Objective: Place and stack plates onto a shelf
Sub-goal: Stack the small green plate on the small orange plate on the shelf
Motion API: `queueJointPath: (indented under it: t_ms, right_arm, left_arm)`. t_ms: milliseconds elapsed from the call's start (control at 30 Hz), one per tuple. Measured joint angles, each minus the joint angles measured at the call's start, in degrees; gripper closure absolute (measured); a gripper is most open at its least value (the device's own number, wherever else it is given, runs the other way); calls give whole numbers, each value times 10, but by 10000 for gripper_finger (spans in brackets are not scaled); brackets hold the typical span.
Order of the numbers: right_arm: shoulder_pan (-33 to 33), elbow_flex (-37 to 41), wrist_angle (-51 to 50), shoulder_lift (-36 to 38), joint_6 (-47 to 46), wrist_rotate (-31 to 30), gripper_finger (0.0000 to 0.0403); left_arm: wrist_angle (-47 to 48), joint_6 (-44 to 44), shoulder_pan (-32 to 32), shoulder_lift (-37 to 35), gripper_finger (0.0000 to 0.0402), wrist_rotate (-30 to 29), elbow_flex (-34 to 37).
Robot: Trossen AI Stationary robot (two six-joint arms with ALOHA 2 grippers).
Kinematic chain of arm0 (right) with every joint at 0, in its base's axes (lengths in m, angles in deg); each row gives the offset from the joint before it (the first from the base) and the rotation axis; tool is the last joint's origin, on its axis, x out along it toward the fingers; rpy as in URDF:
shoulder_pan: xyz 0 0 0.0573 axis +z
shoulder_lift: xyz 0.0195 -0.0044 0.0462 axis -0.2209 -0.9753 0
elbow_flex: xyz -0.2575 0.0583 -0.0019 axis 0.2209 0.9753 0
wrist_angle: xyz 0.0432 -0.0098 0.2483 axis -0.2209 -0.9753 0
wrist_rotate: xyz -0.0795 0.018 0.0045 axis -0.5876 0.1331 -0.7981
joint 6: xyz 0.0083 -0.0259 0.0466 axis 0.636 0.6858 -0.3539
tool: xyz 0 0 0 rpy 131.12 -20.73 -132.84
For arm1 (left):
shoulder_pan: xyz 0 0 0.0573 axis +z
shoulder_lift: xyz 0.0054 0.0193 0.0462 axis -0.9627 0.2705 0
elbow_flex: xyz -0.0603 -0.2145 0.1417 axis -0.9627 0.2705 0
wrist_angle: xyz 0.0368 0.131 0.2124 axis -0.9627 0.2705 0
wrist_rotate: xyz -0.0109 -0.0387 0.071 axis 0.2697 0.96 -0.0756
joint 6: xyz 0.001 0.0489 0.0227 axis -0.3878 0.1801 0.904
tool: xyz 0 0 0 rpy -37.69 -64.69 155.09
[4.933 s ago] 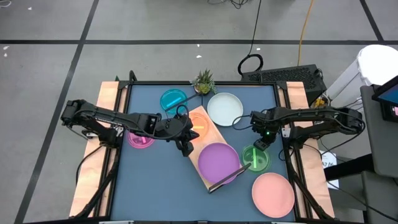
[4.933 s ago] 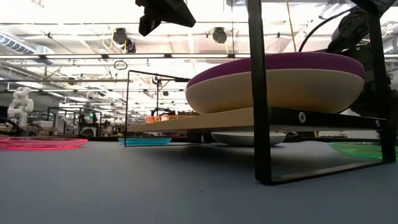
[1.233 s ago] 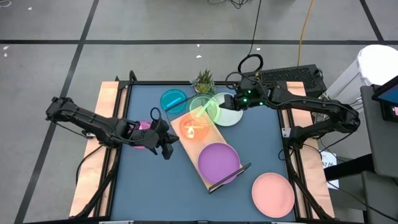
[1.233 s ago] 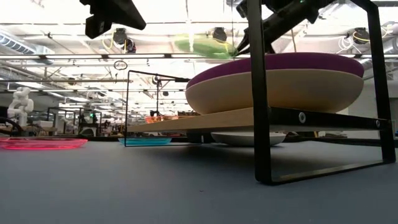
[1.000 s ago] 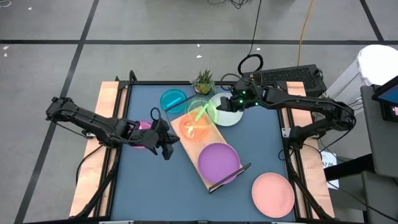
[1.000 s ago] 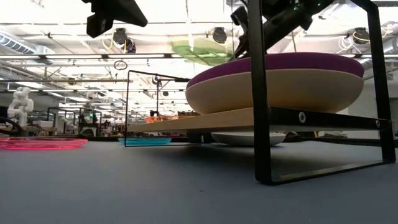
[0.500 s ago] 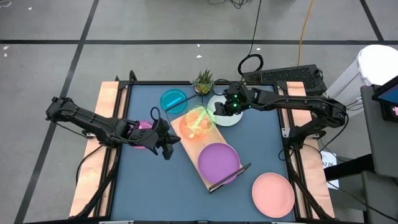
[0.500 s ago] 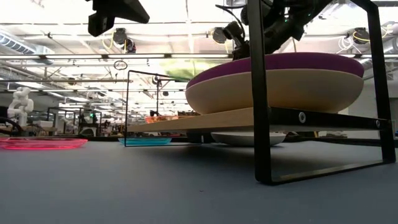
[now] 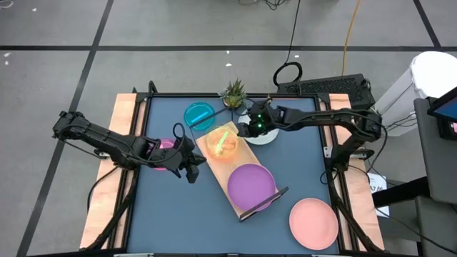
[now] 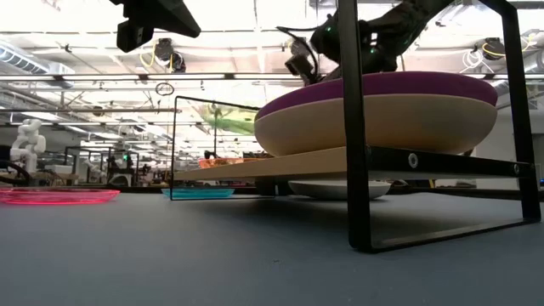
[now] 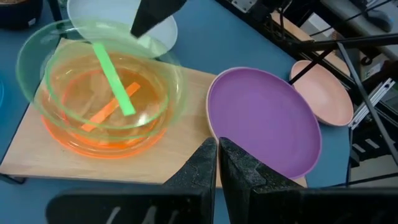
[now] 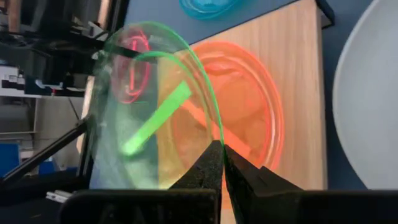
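The green plate (image 12: 149, 112) is a small, clear, shallow dish with a solid green strip across its middle. I hold it by its rim in my right pincer (image 12: 219, 163), whose two fingers are pressed nearly together on the thin edge. The plate hangs tilted over the orange plate (image 11: 102, 121), another small clear dish with an orange strip, which sits on the far end of the shelf (image 9: 243, 182), a light wooden board on a thin black wire frame lying at a slant across the middle of the blue table (image 9: 300, 164). I cannot tell whether the green plate touches the orange one. On the near end of the shelf the purple plate (image 9: 251, 183) rests on top of the cream plate (image 10: 374, 123). The white plate (image 9: 265, 134) lies on the table just beside the shelf, under my right arm. The cyan plate (image 9: 199, 114) sits on the table near the far edge, the pink plate (image 9: 313, 222) at the near right corner, and the magenta plate (image 9: 161, 152) on the left side. My left pincer (image 11: 217, 155) hangs above the table beside the magenta plate, its fingers closed against each other and holding nothing.
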Motion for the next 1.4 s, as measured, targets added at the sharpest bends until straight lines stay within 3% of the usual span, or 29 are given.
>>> queueJointPath:
  t_ms: [500,1400]
  right_arm:
    - [0,0,52,-80,8,2,403]
    - [0,0,7,-75,31,-5,403]
  left_arm:
    - [1,-13,0,0,378,4,0]
    - [1,-13,0,0,378,4,0]
